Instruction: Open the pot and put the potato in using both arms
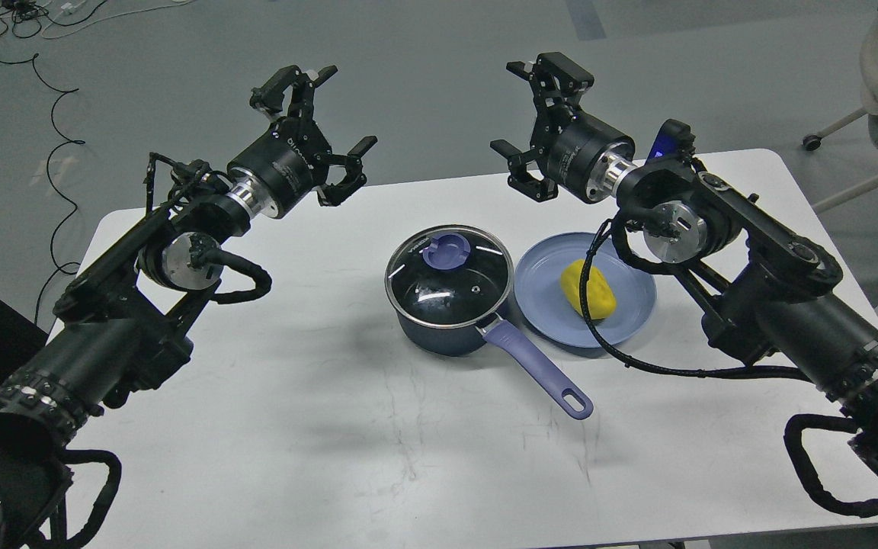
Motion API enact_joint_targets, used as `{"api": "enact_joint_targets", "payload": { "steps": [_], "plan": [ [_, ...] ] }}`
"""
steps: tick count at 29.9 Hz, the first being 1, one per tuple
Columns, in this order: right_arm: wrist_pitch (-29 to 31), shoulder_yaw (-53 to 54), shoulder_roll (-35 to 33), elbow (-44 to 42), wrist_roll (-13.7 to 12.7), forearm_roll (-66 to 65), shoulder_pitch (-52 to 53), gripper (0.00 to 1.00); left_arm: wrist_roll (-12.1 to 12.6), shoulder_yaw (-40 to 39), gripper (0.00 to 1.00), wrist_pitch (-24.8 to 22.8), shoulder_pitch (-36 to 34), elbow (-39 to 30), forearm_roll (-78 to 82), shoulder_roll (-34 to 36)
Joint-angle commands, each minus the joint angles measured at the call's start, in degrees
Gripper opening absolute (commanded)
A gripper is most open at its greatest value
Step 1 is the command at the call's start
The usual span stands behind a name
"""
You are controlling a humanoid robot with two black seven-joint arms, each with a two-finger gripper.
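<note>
- the pot [439, 335], a small navy saucepan, is sitting near the middle of the white table [317, 427], with its lavender handle [536, 370] pointing toward the near right
- a round glass lid [448, 277] with a purple knob [447, 252] is resting on the pot's rim, covering its mouth
- the potato [588, 289], a smooth yellow oval, is lying on a light-blue plate [553, 313] just to the right of the pot, the plate's edge sitting right by the pot's side
- the left gripper [315, 130] is hovering above the far left part of the table, well apart from the pot, its fingers spread wide and holding nothing
- the right gripper [534, 126] is hanging above the table's far edge, beyond the plate, its fingers likewise spread apart and empty
- both arms are reaching in from the near corners, the left arm [104, 335] from the left and the right arm [789, 305] from the right, with a looped black cable [622, 354] from the right arm crossing over the plate and part of the potato
- loose black cords [50, 114] are trailing over the grey floor [424, 69] beyond the table
</note>
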Motion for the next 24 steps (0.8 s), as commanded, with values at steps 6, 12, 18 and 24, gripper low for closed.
{"api": "enact_joint_targets", "payload": {
  "steps": [6,12,18,24],
  "plan": [
    [0.02,0.01,-0.07,-0.05,-0.08,0.08,0.33,1.0,-0.01,0.1,0.98,0.03,0.51,-0.01,0.0,0.4],
    [0.02,-0.08,-0.43,-0.05,-1.22,0.08,1.56,1.0,0.08,0.1,0.98,0.21,0.77,-0.01,-0.08,0.4],
    [0.02,0.01,-0.51,-0.14,-1.66,0.08,2.18,1.0,-0.01,0.01,0.98,0.12,1.04,-0.01,-0.08,0.4],
    [0.02,0.27,-0.6,-0.14,-1.66,0.08,2.18,1.0,-0.1,0.01,0.98,0.03,1.04,-0.01,-0.08,0.31]
  ]
}}
